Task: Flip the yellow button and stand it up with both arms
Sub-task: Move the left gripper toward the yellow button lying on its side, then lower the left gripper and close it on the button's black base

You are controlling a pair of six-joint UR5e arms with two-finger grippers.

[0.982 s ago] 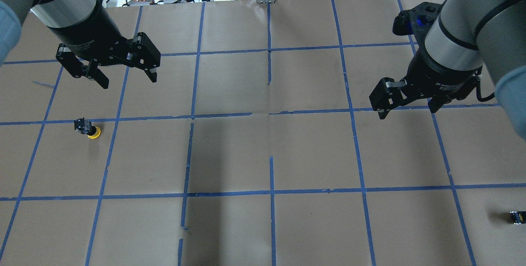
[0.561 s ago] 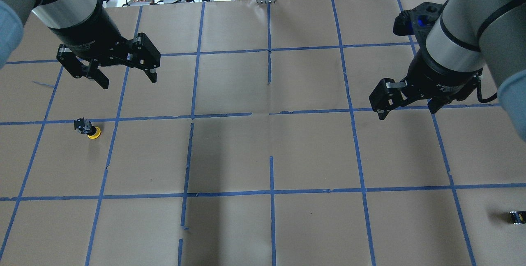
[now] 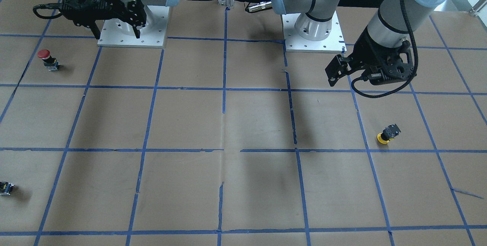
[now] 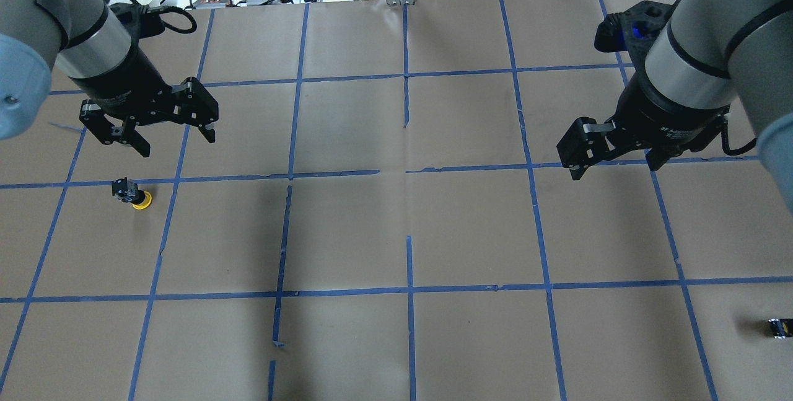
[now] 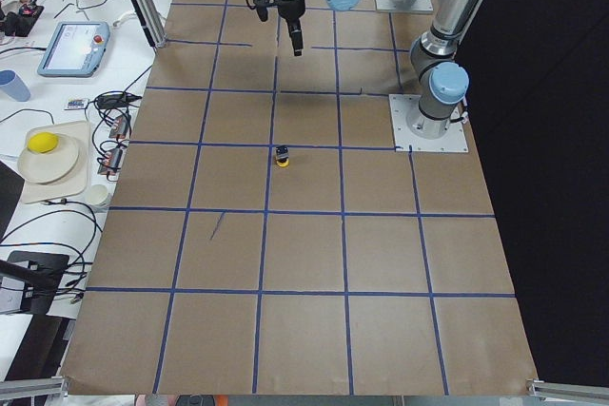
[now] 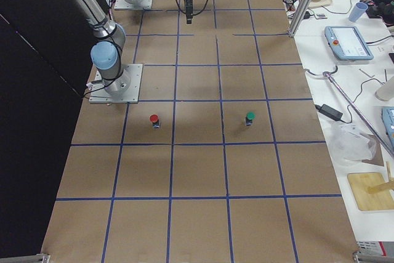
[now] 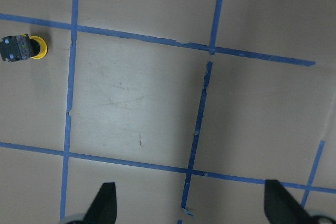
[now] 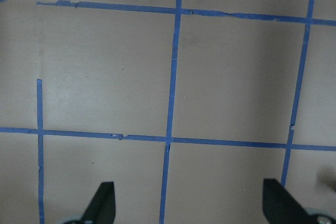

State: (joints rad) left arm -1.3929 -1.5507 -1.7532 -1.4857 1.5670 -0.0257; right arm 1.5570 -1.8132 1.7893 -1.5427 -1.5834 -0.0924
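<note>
Button (image 4: 132, 194) near spread left claw (image 4: 178, 145), not touching.

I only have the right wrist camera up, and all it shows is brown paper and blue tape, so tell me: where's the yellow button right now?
Observer: It's on the robot's left half of the table. The yellow button is a short way from the left gripper, which is not touching it.
Operator: Which way up is it?
Observer: Cap down on the table, with its black body on top.
</note>
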